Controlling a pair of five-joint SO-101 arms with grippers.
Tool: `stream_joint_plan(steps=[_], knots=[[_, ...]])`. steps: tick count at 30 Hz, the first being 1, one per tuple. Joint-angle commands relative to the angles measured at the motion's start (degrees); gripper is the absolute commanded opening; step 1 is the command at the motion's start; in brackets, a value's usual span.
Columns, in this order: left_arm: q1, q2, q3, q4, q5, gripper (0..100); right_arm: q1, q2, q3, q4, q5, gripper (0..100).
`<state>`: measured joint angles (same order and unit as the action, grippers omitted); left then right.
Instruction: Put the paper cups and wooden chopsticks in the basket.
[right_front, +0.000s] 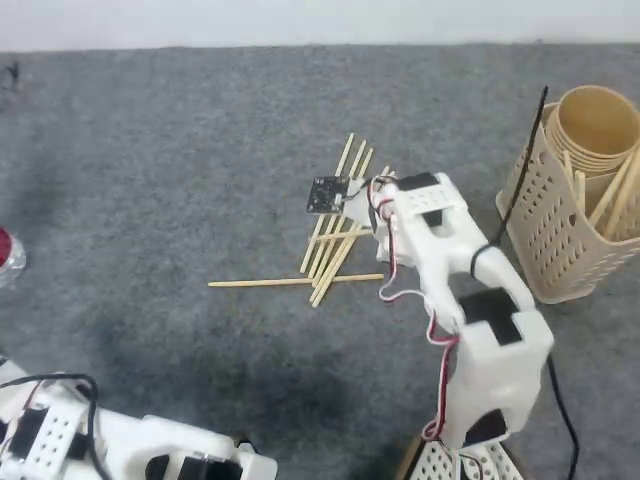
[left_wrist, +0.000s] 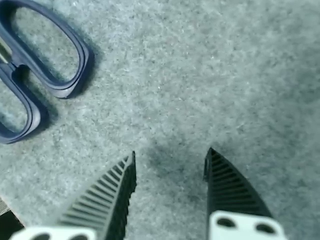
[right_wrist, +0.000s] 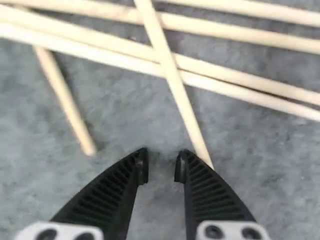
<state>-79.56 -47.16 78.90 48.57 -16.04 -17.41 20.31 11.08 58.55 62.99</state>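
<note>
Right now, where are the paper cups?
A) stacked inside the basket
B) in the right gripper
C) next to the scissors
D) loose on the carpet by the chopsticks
A: the high view shows the paper cups nested together inside the perforated basket, while a pile of wooden chopsticks lies out on the grey carpet.

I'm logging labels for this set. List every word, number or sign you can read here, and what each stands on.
No readable text in any view.
The basket, paper cups, wooden chopsticks and scissors handles: plain, no print shows.
The dark board above the chopsticks: any marks are too small to read.
</note>
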Motion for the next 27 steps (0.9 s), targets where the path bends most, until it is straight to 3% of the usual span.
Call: stream_joint_plan(steps=[1, 8, 14, 24, 27], knots=[[0.53, -1.32, -0.31, -0.97, -0.7, 22, -0.13, 0.66, -8.26, 6.81, 0.53, 10.9], [0.53, -1.32, -0.31, -0.97, -0.7, 22, -0.04, -1.8, -18.55, 19.38, 0.62, 10.6], [0.53, -1.32, -0.31, -0.97, -0.7, 22, 1.27, 3.56, -18.55, 9.54, 0.7, 10.8], [0.53, -1.32, -0.31, -0.97, -0.7, 22, 1.54, 16.75, -24.7, 9.98, 0.7, 10.0], [0.53, -1.32, -0.31, -0.97, -0.7, 22, 1.54, 16.57, -26.02, 11.38, 0.7, 0.0]])
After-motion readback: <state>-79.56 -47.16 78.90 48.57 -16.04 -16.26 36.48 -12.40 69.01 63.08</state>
